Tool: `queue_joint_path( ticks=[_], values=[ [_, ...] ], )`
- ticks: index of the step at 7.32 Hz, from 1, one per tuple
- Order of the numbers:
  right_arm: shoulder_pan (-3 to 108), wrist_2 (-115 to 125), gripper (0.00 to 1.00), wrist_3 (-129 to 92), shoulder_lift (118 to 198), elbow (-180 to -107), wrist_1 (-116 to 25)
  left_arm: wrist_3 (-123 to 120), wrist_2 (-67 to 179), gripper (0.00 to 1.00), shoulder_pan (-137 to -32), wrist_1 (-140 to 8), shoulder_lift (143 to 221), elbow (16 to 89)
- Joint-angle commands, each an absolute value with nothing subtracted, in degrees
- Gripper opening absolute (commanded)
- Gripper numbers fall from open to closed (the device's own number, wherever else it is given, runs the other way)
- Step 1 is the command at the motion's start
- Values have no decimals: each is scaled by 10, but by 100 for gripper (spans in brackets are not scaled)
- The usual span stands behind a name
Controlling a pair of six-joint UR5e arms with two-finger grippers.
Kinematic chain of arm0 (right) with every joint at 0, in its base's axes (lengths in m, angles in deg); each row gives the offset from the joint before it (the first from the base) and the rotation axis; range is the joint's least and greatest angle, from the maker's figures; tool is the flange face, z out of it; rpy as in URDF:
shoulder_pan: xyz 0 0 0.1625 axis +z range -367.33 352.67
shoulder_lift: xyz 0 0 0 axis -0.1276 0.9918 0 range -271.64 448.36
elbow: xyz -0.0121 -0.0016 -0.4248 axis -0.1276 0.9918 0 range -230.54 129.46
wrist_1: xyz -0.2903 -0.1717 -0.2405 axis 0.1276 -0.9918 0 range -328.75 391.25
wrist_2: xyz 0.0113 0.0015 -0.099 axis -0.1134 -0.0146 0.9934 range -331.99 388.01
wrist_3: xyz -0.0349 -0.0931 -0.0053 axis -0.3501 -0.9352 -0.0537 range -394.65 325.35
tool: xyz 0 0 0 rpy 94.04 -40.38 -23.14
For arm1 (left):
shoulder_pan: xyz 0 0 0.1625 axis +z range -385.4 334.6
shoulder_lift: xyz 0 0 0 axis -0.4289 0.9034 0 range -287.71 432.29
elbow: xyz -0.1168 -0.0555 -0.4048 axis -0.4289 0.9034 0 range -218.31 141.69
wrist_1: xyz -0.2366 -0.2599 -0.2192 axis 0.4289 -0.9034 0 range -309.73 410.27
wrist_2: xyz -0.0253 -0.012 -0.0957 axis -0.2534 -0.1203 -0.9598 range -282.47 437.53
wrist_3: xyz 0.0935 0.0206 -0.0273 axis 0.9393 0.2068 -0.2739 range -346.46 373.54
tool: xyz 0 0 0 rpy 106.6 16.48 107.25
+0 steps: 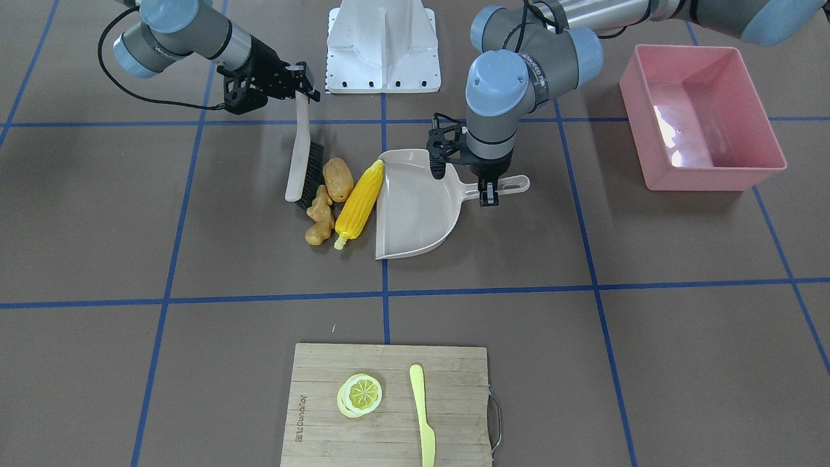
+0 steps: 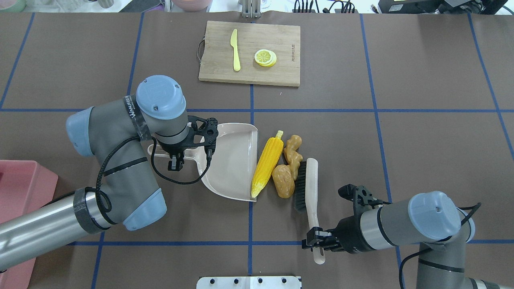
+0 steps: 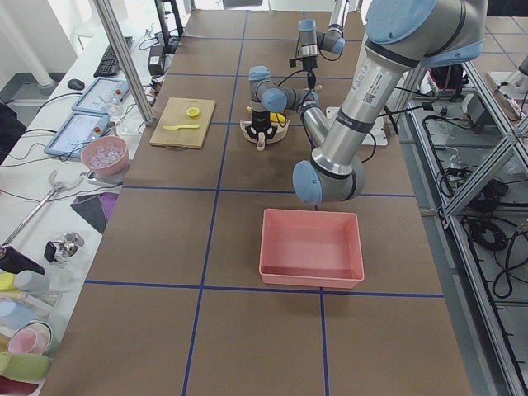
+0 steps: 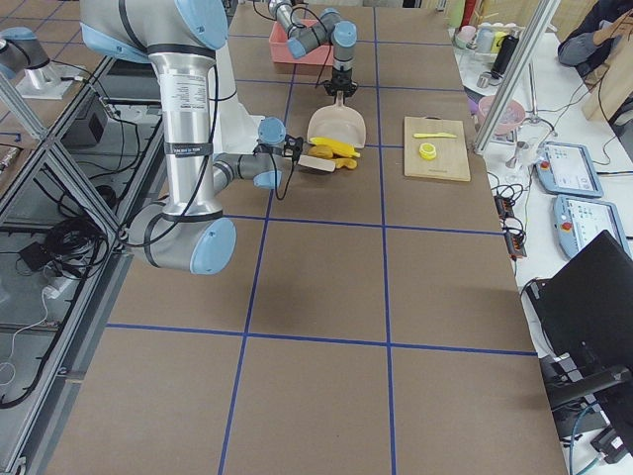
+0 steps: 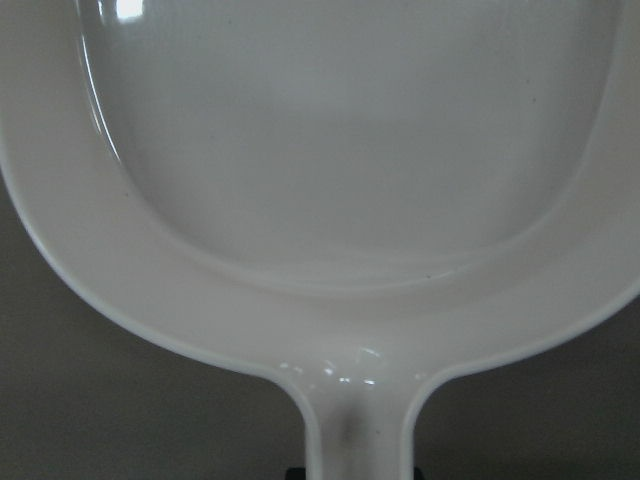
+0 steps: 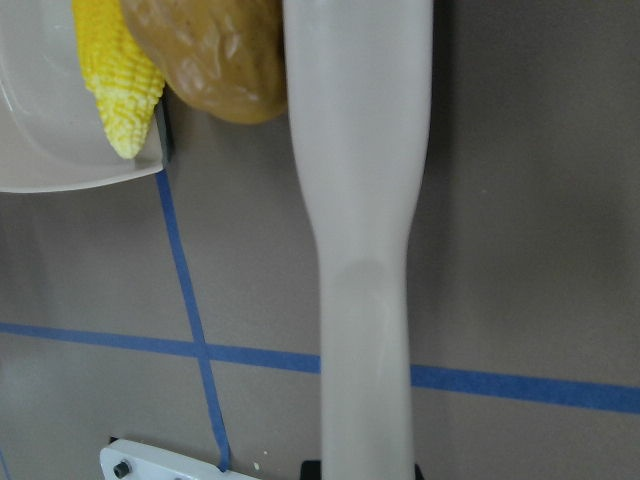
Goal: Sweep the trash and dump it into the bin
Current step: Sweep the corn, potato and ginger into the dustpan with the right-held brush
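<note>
The yellow corn cob (image 1: 360,204) lies along the open lip of the beige dustpan (image 1: 415,207), its narrow end touching the lip. The brown potato (image 1: 338,179) and the tan ginger root (image 1: 319,217) lie between the corn and the brush (image 1: 301,152), whose black bristles touch them. My left gripper (image 1: 487,194) is shut on the dustpan handle. My right gripper (image 1: 301,81) is shut on the brush handle (image 6: 360,200). The pink bin (image 1: 700,117) stands apart beyond the left arm. The left wrist view shows only the dustpan (image 5: 350,200).
A wooden cutting board (image 1: 389,402) on the far side of the table carries a lemon slice (image 1: 360,394) and a pale yellow knife (image 1: 423,415). The robot's white base plate (image 1: 382,45) sits between the arms. Blue tape lines cross the brown table.
</note>
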State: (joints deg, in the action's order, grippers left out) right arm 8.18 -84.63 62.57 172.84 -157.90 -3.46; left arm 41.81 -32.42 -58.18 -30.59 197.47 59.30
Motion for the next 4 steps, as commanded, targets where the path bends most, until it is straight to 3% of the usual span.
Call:
queue_joint_path(
  ticks=[1, 4],
  values=[
    [84, -845, 0, 624, 1694, -1557, -38, 418, -324, 0, -582, -306, 1974, 591],
    [87, -846, 0, 624, 1631, -1510, -40, 419, -324, 0, -582, -306, 1974, 591]
  ],
)
